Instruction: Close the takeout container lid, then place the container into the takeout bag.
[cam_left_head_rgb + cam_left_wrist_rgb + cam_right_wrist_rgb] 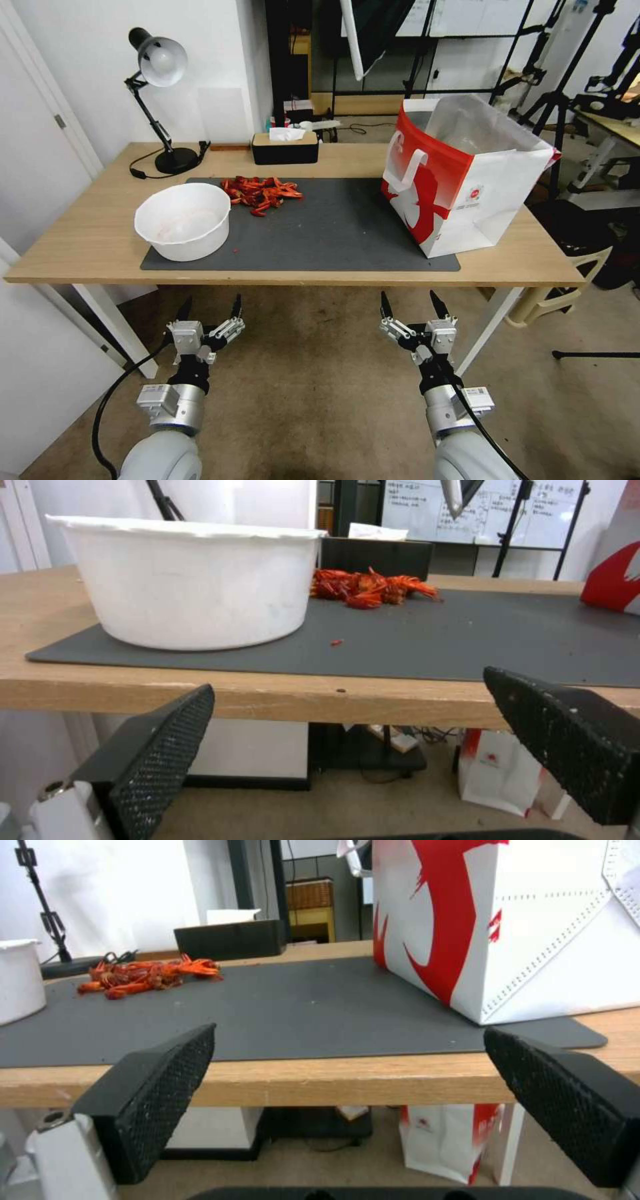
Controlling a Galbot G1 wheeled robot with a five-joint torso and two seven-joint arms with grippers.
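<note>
Both hands wait in front of the bench edge; the takeout bag stands open on the right.

The wooden bench carries a dark grey mat. The takeout bag, red and white, stands upright with its mouth open on the mat's right end, part of its base on bare wood; the takeout container cannot be made out from the head view. A white bowl sits on the mat's left end, with a heap of red pieces behind it, a black tissue box at the far edge and a desk lamp at the far left. The left hand and right hand hang in front of the bench, a little above its top, both spread wide and holding nothing.
</note>
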